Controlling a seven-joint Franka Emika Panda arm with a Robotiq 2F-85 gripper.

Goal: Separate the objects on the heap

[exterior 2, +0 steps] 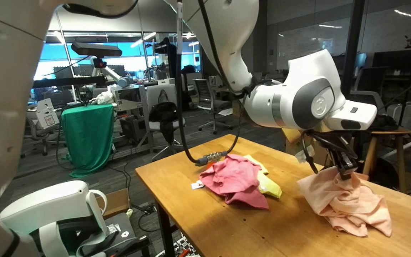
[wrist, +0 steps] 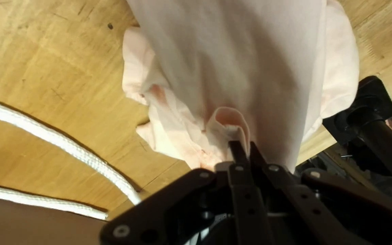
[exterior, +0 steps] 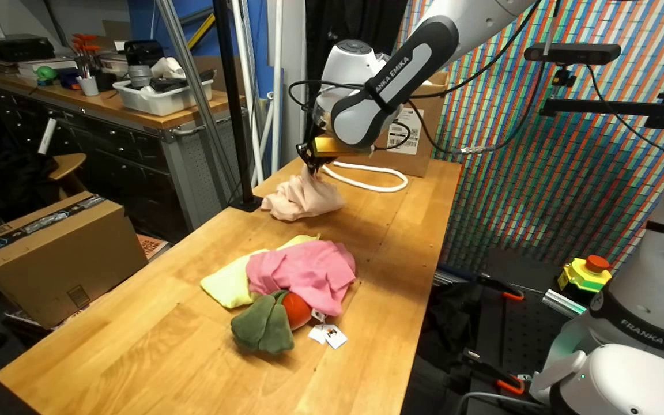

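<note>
Heap (exterior 2: 232, 178) on wooden table (exterior 2: 284, 221), office chairs (exterior 2: 203, 92) beyond.

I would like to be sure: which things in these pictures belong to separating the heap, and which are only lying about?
Part of the job:
peach cloth, held in the fingers
pink cloth
yellow cloth
red and green thing

Only lying about:
white rope
cardboard box with a label
white headset

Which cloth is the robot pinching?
The peach cloth: only it is in the pincer; the pink one lies partly over the yellow one, well away.
</note>
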